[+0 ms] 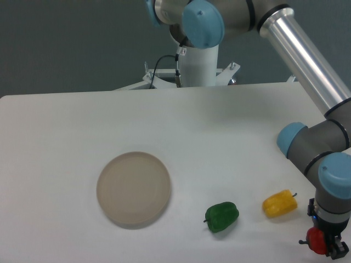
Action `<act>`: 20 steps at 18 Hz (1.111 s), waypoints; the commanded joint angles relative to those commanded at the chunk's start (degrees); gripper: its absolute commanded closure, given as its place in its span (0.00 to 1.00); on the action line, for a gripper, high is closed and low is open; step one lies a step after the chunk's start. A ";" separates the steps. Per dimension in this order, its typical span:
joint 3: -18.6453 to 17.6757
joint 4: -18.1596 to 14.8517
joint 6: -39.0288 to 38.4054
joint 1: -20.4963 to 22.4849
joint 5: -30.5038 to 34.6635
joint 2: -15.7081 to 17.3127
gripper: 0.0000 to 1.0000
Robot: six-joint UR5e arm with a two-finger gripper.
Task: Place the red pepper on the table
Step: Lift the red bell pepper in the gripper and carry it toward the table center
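Observation:
The red pepper (316,240) shows as a small glossy red shape at the bottom right, partly hidden by my gripper (329,249). The gripper hangs from the arm's wrist at the frame's lower right corner and appears shut on the pepper, low over the white table (164,120). The fingertips are just inside the frame edge, and I cannot tell whether the pepper touches the table.
A yellow pepper (279,203) lies just up-left of the gripper. A green pepper (221,216) lies further left. A round beige plate (133,189) sits at the left of centre. The arm's base (197,66) stands at the table's far edge.

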 joint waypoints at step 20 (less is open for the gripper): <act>-28.19 -5.89 -5.88 -3.86 -2.46 22.57 0.33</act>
